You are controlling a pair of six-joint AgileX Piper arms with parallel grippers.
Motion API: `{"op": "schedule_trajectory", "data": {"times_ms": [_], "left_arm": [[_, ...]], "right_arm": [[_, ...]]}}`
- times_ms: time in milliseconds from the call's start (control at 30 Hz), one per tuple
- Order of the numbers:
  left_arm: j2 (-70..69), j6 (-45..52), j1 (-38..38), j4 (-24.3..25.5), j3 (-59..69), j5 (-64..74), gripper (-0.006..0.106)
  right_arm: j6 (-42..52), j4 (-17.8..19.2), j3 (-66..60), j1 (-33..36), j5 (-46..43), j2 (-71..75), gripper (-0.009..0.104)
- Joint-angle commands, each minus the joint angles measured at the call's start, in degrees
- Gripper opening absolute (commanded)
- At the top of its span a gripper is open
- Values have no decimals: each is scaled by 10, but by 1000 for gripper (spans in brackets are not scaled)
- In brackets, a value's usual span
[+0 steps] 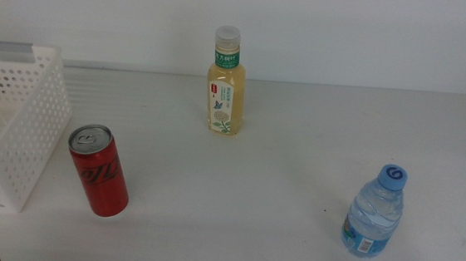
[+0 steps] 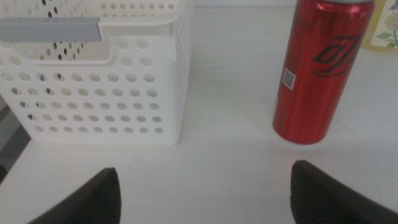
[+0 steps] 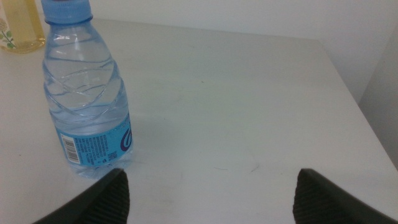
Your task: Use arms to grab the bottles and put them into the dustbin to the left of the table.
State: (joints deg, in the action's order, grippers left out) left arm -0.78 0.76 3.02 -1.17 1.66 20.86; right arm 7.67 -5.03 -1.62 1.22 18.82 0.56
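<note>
- Nothing is binned: red can (image 1: 99,171), tea bottle (image 1: 227,84), water bottle (image 1: 375,211) stand on the surface (image 1: 281,159); dustbin (image 1: 13,121) looks empty.
- Left pincer (image 2: 205,190) and right pincer (image 3: 208,193) are spread wide, nothing held.

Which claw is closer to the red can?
The left claw. It sits open just short of the red can, beside the white basket. The right claw is open by the water bottle, far across the table.
</note>
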Motion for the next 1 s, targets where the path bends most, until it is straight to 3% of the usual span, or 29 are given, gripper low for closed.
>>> {"op": "schedule_trajectory", "data": {"times_ms": [0, 267, 433, 667, 967], "left_arm": [[16, -8, -5, -8, 3, -63, 89], [126, -8, -10, -22, -25, -102, 89], [188, -8, -66, -17, -29, -155, 89], [289, -8, -142, -9, -29, -305, 89], [480, -8, -179, -6, -29, -483, 89]], "right_arm": [[6, 2, 4, -3, -41, 16, 96], [6, 2, 4, -3, -41, 16, 96], [6, 2, 4, -3, -41, 16, 96], [6, 2, 4, -3, -41, 16, 96], [6, 2, 4, -3, -41, 16, 96]]}}
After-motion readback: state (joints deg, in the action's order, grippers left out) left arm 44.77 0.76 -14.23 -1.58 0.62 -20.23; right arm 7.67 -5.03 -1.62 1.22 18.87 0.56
